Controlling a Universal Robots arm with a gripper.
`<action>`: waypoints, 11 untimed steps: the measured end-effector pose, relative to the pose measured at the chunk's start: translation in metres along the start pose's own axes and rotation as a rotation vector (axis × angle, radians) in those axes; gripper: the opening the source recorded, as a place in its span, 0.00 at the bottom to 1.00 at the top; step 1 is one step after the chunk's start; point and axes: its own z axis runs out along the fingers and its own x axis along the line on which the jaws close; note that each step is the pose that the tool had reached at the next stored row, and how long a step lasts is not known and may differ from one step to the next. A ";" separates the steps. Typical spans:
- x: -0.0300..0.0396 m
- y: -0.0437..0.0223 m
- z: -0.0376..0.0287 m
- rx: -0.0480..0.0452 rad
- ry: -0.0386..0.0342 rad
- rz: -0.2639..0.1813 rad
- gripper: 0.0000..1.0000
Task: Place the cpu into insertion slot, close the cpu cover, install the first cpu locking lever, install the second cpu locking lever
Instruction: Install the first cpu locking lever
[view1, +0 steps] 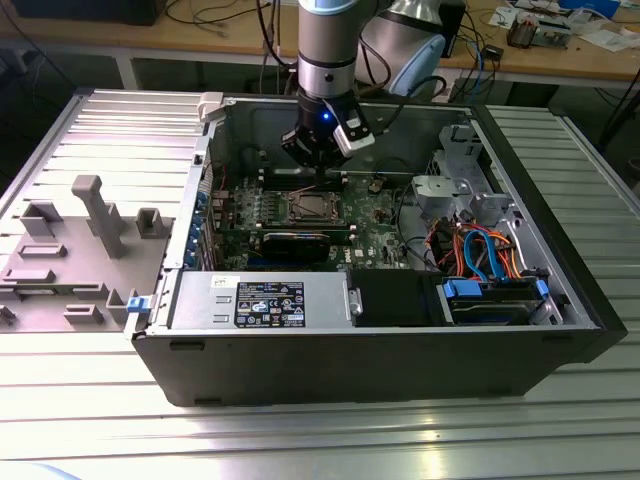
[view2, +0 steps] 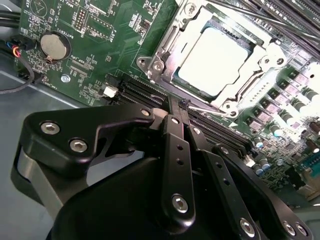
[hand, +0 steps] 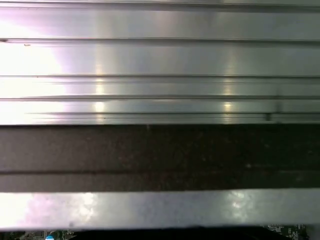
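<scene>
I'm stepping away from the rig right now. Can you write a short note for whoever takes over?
Gripper: fingers together, holding nothing, tips by a thin wire lever at the socket's edge.
Chip: seated in the socket on the green board inside the open computer case.
Cover: down around the chip.
Done: chip in, cover closed.
Left: both levers; whether either is latched, I cannot tell.

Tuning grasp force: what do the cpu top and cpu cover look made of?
cpu: flat pale silver-grey top, looks like matte metal, with soft even glare. cpu cover: bright silvery frame lying around it, likely stamped sheet metal, judging by sharp highlights and bent edges. Alloy can't be told.
</scene>
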 end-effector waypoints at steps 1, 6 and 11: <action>-0.0002 0.0000 0.0006 0.0001 0.0000 0.000 0.11; -0.0014 -0.0002 0.0047 0.0000 0.0000 0.000 0.11; -0.0021 -0.0004 0.0101 0.0001 0.0001 0.000 0.11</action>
